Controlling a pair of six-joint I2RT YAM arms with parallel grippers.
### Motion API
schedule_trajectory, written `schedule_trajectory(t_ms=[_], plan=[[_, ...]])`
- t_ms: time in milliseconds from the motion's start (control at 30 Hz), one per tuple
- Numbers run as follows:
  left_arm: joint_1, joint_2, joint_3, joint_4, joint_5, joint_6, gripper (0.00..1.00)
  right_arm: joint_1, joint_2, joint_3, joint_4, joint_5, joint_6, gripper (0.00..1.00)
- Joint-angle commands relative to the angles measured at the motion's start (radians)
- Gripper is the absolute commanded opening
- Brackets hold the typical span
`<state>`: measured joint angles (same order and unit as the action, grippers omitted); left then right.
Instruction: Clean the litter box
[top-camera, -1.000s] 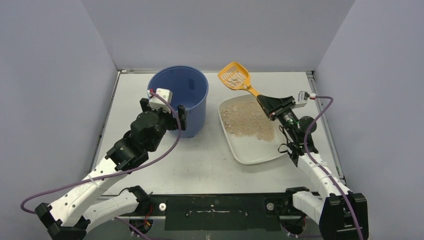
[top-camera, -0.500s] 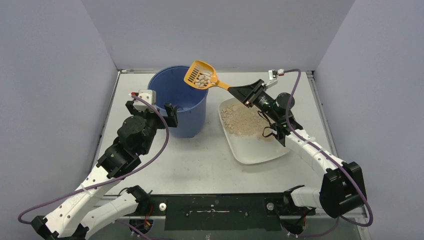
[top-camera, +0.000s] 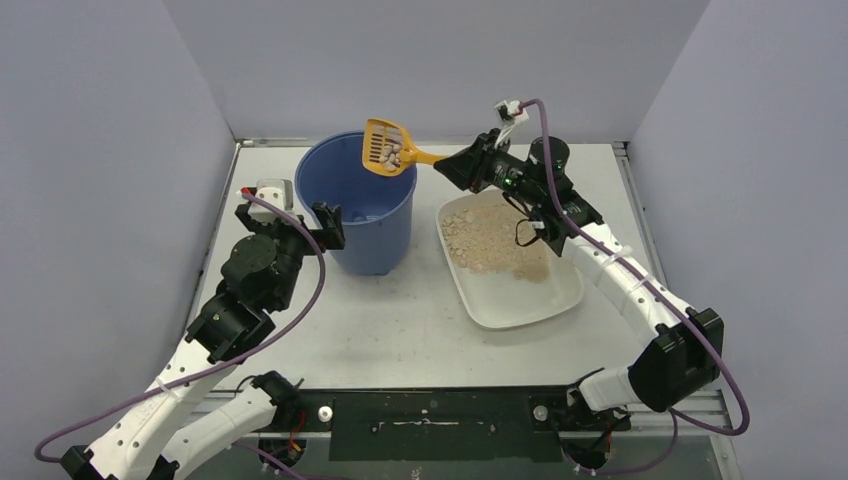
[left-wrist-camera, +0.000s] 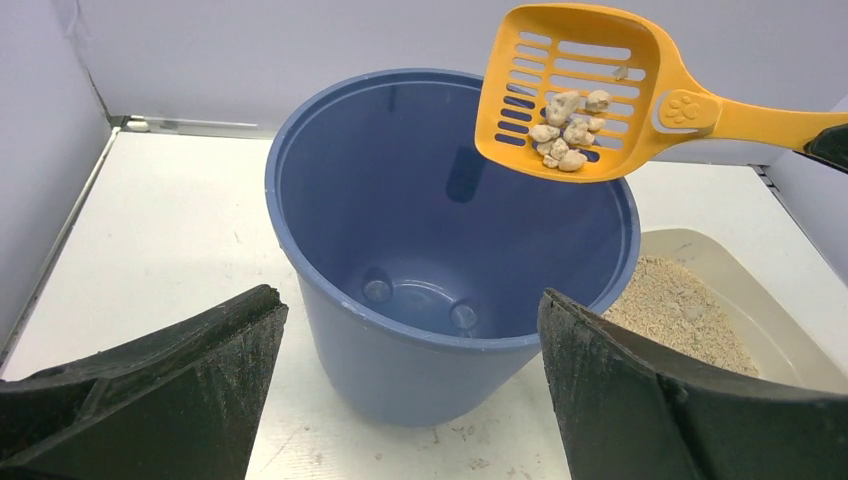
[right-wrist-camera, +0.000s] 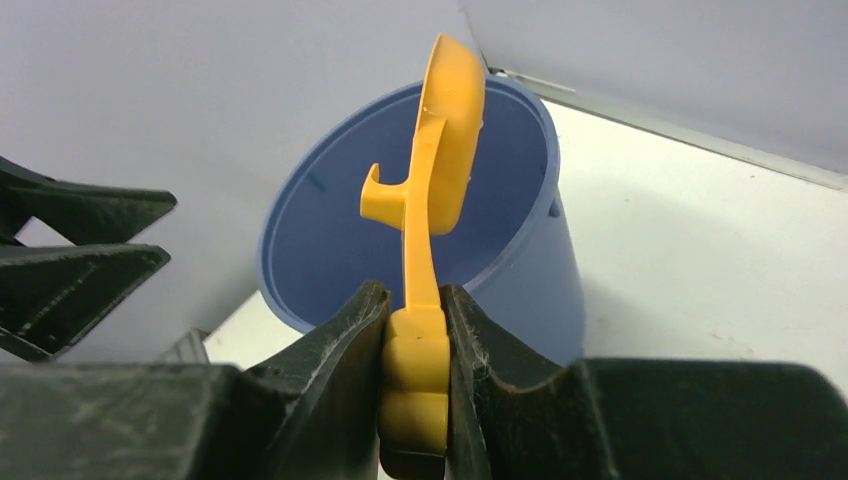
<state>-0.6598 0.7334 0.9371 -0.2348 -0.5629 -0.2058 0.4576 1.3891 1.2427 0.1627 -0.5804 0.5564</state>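
The litter box (top-camera: 512, 296), a shallow white tray with tan granules, lies right of centre and shows at the right edge of the left wrist view (left-wrist-camera: 770, 335). My right gripper (top-camera: 452, 166) (right-wrist-camera: 415, 312) is shut on the handle of the yellow slotted scoop (top-camera: 387, 148) (left-wrist-camera: 575, 85) (right-wrist-camera: 447, 150). The scoop hangs tilted over the blue bucket (top-camera: 366, 222) (left-wrist-camera: 400, 375) (right-wrist-camera: 545, 285) with several pale clumps (left-wrist-camera: 566, 130) in it. My left gripper (top-camera: 290, 222) (left-wrist-camera: 407, 303) stands open, just short of the bucket's left side, holding nothing.
Grey walls close in the table on three sides. A metal rim (top-camera: 260, 142) runs along the back edge. The right arm reaches over the litter box's far end. Small specks of litter (left-wrist-camera: 470, 435) lie on the table by the bucket's base.
The right arm has carried the scoop left from above the litter box to over the bucket and tilted it. The left arm has drawn back from the bucket, still open.
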Motion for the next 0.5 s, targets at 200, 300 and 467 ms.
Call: schedule_trajectory(t_ms=[200,300,467], plan=[[0.017,-0.008,0.003,0.048,0.009,-0.014,0.95,0.175,0.004,0.142,-0.235,0.245,-0.62,0.0],[0.019,-0.007,0.003,0.048,0.011,-0.014,0.95,0.217,-0.01,0.123,-0.202,0.322,-0.722,0.0],[0.022,-0.009,0.003,0.047,0.009,-0.014,0.95,0.262,-0.017,0.108,-0.171,0.368,-0.846,0.0]])
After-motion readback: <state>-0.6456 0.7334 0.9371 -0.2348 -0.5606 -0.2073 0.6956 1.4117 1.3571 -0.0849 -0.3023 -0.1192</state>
